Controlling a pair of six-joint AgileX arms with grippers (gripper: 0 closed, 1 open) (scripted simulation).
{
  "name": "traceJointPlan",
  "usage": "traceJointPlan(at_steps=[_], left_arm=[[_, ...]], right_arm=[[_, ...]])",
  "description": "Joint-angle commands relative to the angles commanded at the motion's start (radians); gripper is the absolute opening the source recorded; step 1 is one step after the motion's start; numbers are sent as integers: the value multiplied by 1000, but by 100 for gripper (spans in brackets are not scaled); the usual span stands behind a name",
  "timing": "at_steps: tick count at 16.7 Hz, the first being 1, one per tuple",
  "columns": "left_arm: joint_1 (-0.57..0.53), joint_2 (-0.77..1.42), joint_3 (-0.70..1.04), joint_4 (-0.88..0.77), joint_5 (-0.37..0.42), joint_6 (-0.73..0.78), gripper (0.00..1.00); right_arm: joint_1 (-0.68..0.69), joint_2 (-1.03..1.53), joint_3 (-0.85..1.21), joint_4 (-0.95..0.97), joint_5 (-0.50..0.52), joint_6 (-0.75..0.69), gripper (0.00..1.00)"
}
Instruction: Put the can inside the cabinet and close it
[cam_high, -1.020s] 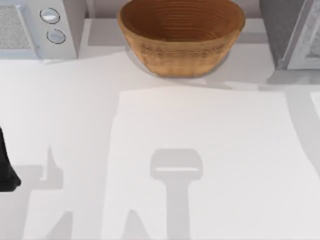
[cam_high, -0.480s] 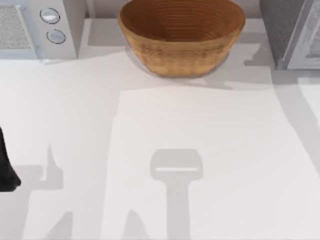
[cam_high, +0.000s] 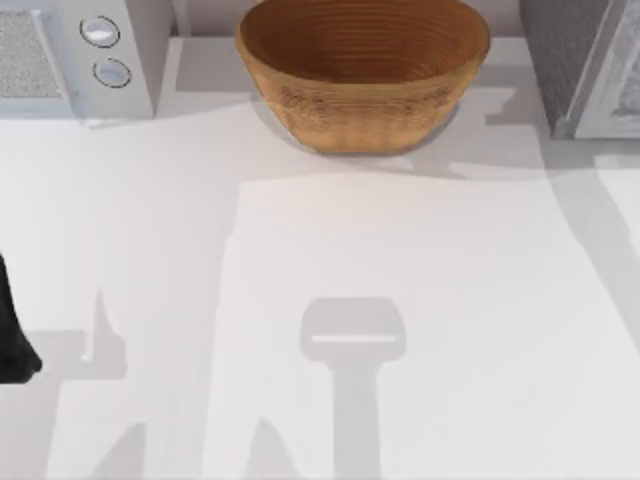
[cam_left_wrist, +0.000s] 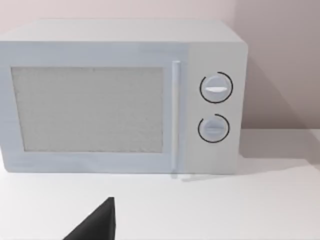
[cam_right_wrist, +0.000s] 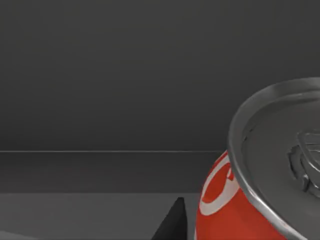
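Observation:
The can (cam_right_wrist: 235, 210) is red with a silver top and sits very close to the right wrist camera. Behind it is the dark inside of the cabinet (cam_right_wrist: 100, 75). My right gripper is shut on the can, and one dark fingertip (cam_right_wrist: 172, 222) shows right beside it. In the top view the grey cabinet (cam_high: 570, 60) stands at the back right corner, with its pale door (cam_high: 620, 80) swung open. My left arm (cam_high: 12, 340) is parked at the table's left edge.
A white microwave (cam_high: 70, 55) stands at the back left and faces the left wrist camera (cam_left_wrist: 120, 100). A brown woven basket (cam_high: 362, 70) sits at the back centre. Arm shadows lie across the white tabletop (cam_high: 420, 250).
The shadows near the cabinet at the back right have shifted slightly. The left arm, basket and microwave have not moved.

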Motion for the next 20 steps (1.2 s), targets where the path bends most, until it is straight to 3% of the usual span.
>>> traceJointPlan(at_steps=[14, 20], left_arm=[[0, 0, 0, 0, 0, 0, 100], [0, 0, 0, 0, 0, 0, 100]], right_arm=[[-67, 613, 824, -210, -57, -1, 0], [-78, 716, 963, -245, -67, -2, 0]])
